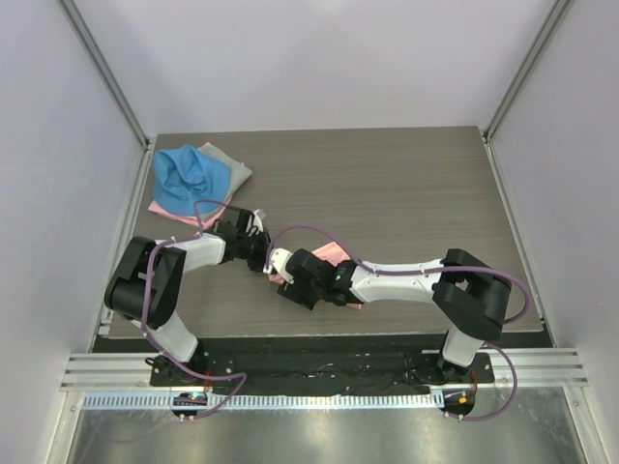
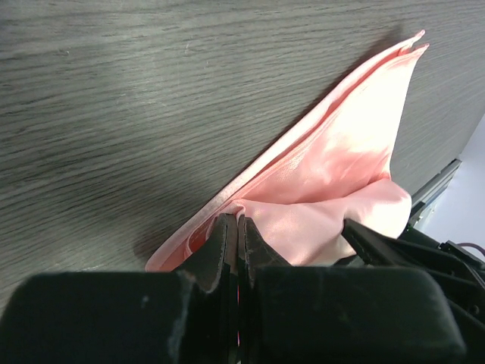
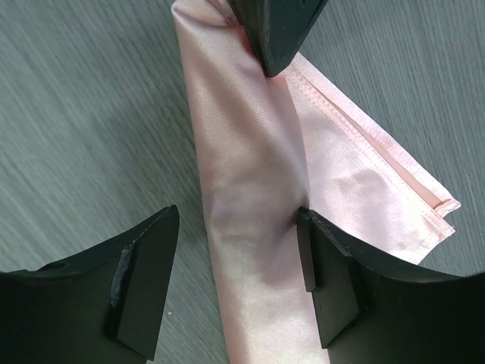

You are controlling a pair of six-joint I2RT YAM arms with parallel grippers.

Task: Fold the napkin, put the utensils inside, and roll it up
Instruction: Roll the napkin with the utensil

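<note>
The salmon-pink satin napkin (image 3: 250, 227) lies partly rolled on the wood table, with a flat hemmed flap behind the roll. Only a small part of it shows between the arms in the top view (image 1: 332, 253). My left gripper (image 2: 236, 227) is shut on the left end of the napkin (image 2: 341, 152); its fingertip (image 3: 276, 30) shows at the end of the roll. My right gripper (image 3: 239, 265) is open with its jaws on either side of the roll, the right finger (image 3: 330, 280) touching it. Both grippers meet mid-table in the top view: the left gripper (image 1: 263, 259), the right gripper (image 1: 280, 273). The spoon is hidden.
A blue cloth (image 1: 189, 179) lies bunched on a grey cloth (image 1: 230, 166) and another pink cloth (image 1: 174, 213) at the table's back left. Metal frame posts and white walls border the table. The table's near edge (image 1: 319, 333) is just in front of the arms.
</note>
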